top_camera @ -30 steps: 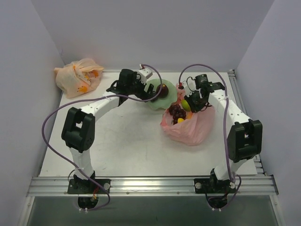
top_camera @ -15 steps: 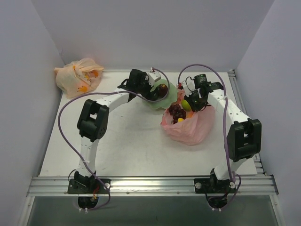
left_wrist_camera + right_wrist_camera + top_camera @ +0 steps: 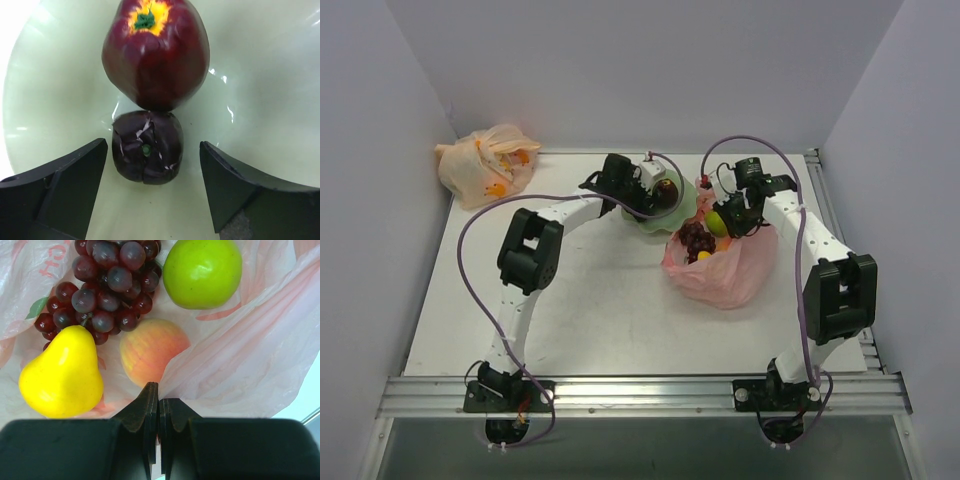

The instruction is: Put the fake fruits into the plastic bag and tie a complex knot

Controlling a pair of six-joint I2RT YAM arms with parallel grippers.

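The pink plastic bag (image 3: 720, 270) lies open right of the green bowl (image 3: 692, 206). In it lie the dark red grape bunch (image 3: 107, 282), the yellow pear (image 3: 62, 375), the orange-red peach (image 3: 150, 350) and a green apple (image 3: 202, 272). My right gripper (image 3: 158, 400) is shut on the bag's edge and holds it up. In the bowl (image 3: 270, 90) lie a dark red apple-like fruit (image 3: 156, 52) and a small dark purple fruit (image 3: 147, 147). My left gripper (image 3: 152, 167) is open, its fingers either side of the purple fruit, not touching it.
A pale orange tied bag (image 3: 485, 165) with fruit sits at the far left corner of the table. Grey walls close in the back and both sides. Purple cables loop over both arms.
My left arm has swung right and reached further over the bowl. My right gripper has kept its hold on the bag's edge, in place.
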